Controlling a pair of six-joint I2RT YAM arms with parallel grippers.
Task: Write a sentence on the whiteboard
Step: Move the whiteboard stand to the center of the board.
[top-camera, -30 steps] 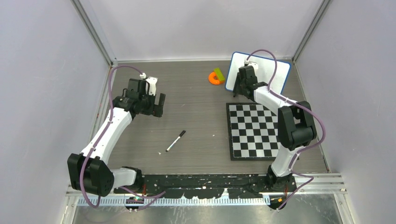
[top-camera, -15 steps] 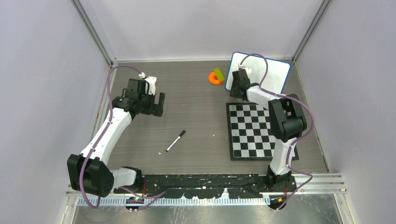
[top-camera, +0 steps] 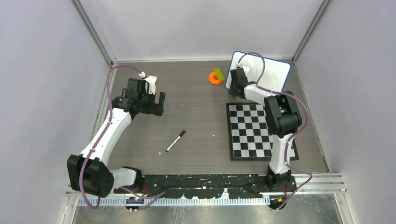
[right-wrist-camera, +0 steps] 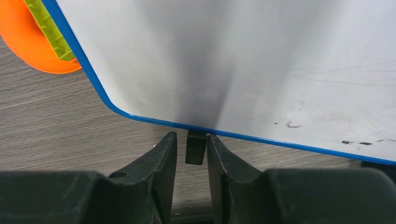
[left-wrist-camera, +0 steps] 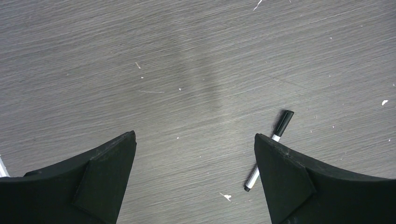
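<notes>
The whiteboard [top-camera: 268, 72] stands at the back right, its face bare apart from faint smudges; no sentence shows on it. In the right wrist view its blue lower rim [right-wrist-camera: 243, 136] runs across, with one black foot [right-wrist-camera: 195, 149] under it. My right gripper [right-wrist-camera: 192, 140] sits at the board's lower left edge [top-camera: 236, 87], jaws narrowly open around that foot, with a small gap on the left side. A black-and-white marker [top-camera: 176, 140] lies on the table. My left gripper [top-camera: 159, 103] hangs wide open and empty, and the marker [left-wrist-camera: 273, 149] shows by its right finger.
A black-and-white checkered board [top-camera: 254, 130] lies in front of the whiteboard. An orange ring with a green piece [top-camera: 215, 77] sits left of the whiteboard, also in the right wrist view [right-wrist-camera: 28, 42]. Grey walls enclose the table.
My right arm has lowered its gripper at the whiteboard's lower left. The left arm, the marker and the board have not moved.
</notes>
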